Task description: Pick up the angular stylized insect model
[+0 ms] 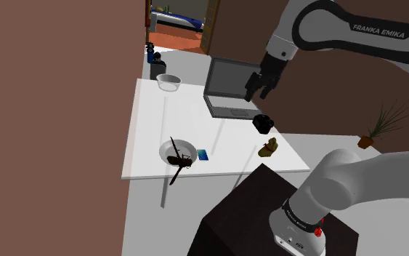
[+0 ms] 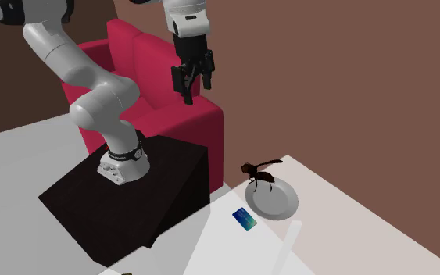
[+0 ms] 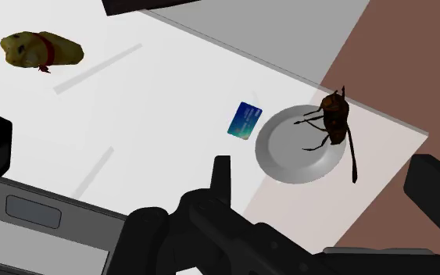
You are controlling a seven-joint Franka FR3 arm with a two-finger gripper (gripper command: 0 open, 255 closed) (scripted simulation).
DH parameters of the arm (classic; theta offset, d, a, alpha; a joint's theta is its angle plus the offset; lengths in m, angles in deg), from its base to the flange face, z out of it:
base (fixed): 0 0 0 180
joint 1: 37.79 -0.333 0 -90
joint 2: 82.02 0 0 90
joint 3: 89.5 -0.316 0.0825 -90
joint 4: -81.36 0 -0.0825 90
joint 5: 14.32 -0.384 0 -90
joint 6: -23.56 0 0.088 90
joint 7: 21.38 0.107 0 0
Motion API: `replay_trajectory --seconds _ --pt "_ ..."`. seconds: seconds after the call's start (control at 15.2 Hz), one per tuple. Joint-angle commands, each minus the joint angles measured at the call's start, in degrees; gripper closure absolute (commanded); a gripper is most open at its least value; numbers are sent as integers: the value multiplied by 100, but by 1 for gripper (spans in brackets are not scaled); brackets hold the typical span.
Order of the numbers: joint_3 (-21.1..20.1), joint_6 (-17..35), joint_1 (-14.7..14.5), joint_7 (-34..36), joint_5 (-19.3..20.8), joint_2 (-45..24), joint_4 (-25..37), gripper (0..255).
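Dark insect model [image 3: 334, 117] perched at white plate [image 3: 284, 168] rim, near table [image 1: 195, 124] edge. Looks light, spindly, fragile; stout body likely safest hold, not legs. End effector [image 2: 194, 87] aloft, fingers apart, empty.

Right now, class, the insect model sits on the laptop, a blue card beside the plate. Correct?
No: the insect model sits on the white plate, not the laptop, as the wrist view shows. The blue card is beside the plate.
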Motion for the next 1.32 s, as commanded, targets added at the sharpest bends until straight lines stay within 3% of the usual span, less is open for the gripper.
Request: replay_trajectory --seconds 0.0,0.66,1.25 --pt "0 0 0 0 0 0 0 0" --pt "-158 2167 -195 386 -662 -773 -1288 0" --pt "-271 4316 -618 399 -1570 -2380 -1691 0"
